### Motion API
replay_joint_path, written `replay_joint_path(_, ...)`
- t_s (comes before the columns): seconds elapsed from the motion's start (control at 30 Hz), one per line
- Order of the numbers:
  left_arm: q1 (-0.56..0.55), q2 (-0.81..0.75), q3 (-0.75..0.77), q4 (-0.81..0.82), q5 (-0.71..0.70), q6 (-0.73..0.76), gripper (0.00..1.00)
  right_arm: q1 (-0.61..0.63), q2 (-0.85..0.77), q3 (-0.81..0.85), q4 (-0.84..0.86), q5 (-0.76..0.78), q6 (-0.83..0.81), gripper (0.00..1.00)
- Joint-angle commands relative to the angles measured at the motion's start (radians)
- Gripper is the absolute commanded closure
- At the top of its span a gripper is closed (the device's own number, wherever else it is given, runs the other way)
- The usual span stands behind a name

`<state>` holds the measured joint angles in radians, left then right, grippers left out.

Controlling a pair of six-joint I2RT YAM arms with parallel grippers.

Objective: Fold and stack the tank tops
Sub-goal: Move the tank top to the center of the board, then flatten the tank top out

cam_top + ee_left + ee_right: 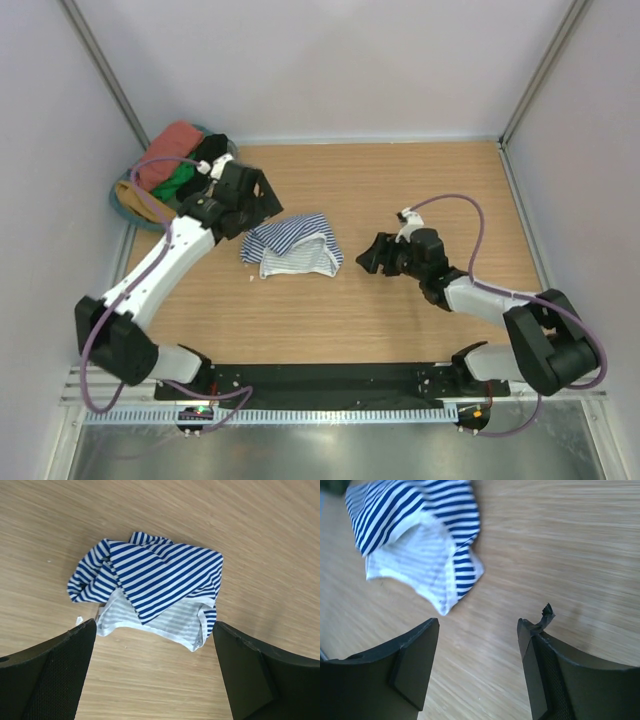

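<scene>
The navy-and-white striped tank top point(293, 245) lies crumpled in a loose fold on the wooden table, its pale inner side showing along the near edge. My left gripper point(257, 198) hovers just to its upper left, open, with nothing between the fingers; in the left wrist view the striped top point(160, 577) fills the middle, just beyond the left gripper point(154, 630). My right gripper point(368, 255) is to the right of the top, apart from it and open over bare wood. The right wrist view shows the striped top point(420, 530) at the upper left, ahead of the right gripper point(478, 625). A rust-red cloth point(172, 140) lies bunched in the far-left basket.
A round basket point(122, 205) at the table's far-left corner holds green, black and yellow garments beside the red one. A tiny white scrap point(250, 278) lies near the striped top. Enclosure walls ring the table. A torn bit of tape point(547, 614) sticks up from one right finger.
</scene>
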<state>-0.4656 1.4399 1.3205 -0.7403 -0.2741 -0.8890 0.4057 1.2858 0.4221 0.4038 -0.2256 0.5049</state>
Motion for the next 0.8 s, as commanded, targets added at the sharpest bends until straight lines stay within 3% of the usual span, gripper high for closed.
replay_joint_path(0.0,0.021,-0.194,-0.053,0.029,-0.103,0.028,0.0,0.112,0.053,0.095,0.043,-0.101,-0.098,0.3)
replay_joint_path(0.17,0.142,-0.3,-0.182,0.006,0.008,0.027,0.0,0.318,0.139,0.307,-0.176,0.075,-0.201,0.33)
replay_joint_path(0.2,0.207,-0.317,-0.205,0.007,0.041,0.025,0.0,0.359,0.154,0.346,-0.257,0.113,-0.212,0.33)
replay_joint_path(0.23,0.244,-0.35,-0.254,0.015,0.129,0.025,0.0,0.422,0.197,0.383,-0.291,0.146,-0.224,0.33)
replay_joint_path(0.33,0.393,-0.415,-0.332,0.042,0.258,0.028,0.0,0.49,0.312,0.53,-0.387,0.204,-0.168,0.33)
replay_joint_path(0.5,0.536,-0.431,-0.365,0.03,0.307,0.091,0.0,0.6,0.51,0.823,-0.56,0.346,-0.109,0.32)
replay_joint_path(0.77,0.622,-0.391,-0.372,0.015,0.409,0.176,0.0,0.708,0.869,1.323,-0.916,0.608,-0.054,0.31)
